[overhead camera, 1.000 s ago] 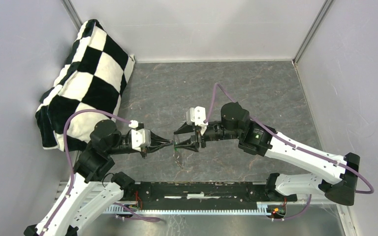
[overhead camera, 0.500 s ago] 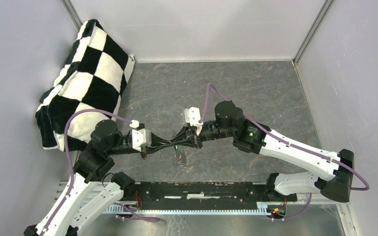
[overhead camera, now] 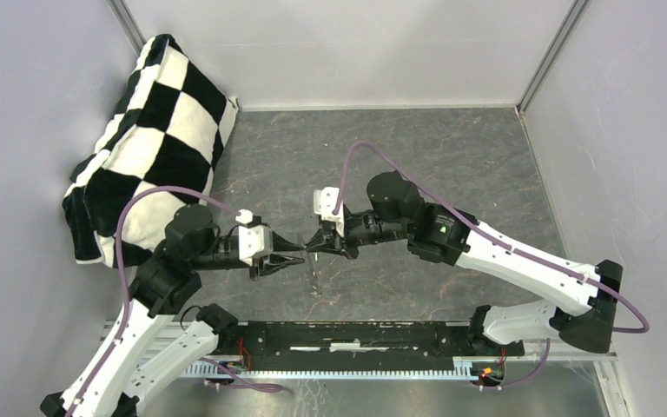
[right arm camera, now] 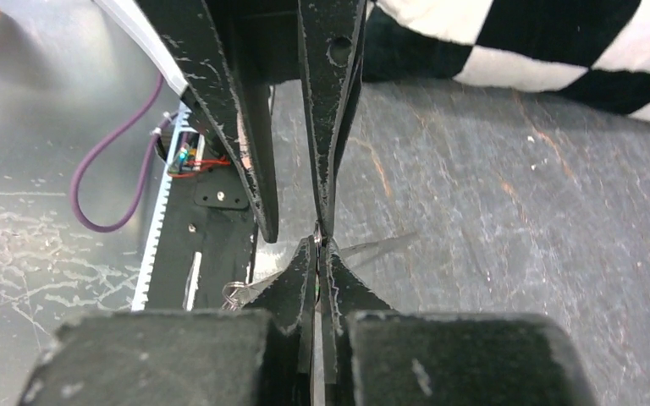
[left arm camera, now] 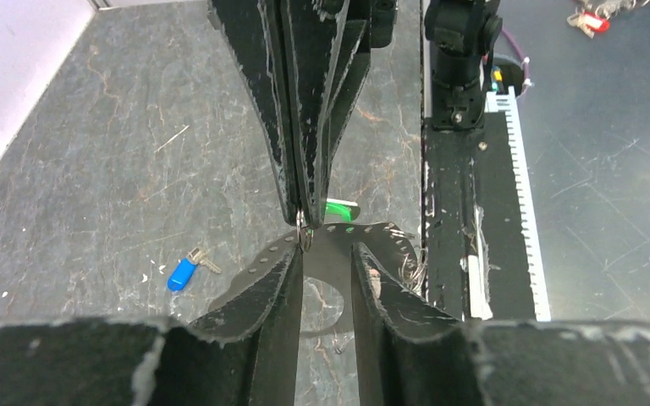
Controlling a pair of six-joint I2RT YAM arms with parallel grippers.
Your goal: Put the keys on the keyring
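Now right pincer [right arm camera: 317, 248], shut, pinches the keyring [overhead camera: 313, 280] beside part-open left pincer [left arm camera: 326, 254].

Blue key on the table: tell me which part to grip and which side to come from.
Take the blue plastic head, the thickest part; the thin metal blade lies flat on the table and offers little. Come straight down from above, probably, pinching across the head's width.
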